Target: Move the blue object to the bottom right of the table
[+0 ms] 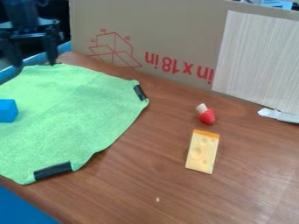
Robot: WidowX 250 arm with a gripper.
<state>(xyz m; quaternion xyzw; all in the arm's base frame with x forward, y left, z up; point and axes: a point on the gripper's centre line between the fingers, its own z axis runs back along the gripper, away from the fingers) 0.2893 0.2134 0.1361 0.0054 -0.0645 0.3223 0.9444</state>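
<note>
Table [134,183]: brown wood-look top, carrying the cloth and the loose pieces.
Cardboard [169,26]: upright along the table's far edge, red print upside down.
Cloth [76,105]: green, spread over the table's left part, slightly rumpled.
Board [257,57]: pale, streaked, upright against the cardboard, toward its right end.
Gripper [34,62]: black, above the cloth's far edge, at upper left; fingers well apart, nothing between them.
Cheese [201,153]: yellow slice, orange band at its far end, flat on the bare wood right of the cloth.
Block [7,110]: blue, on the cloth, at the left of the view and partly cut off; well apart from the table's bottom right.
Tape [52,171]: black strip across the cloth's near edge; another piece on its right corner.
Red piece [207,116]: white-tipped, on the wood just beyond the cheese.
</note>
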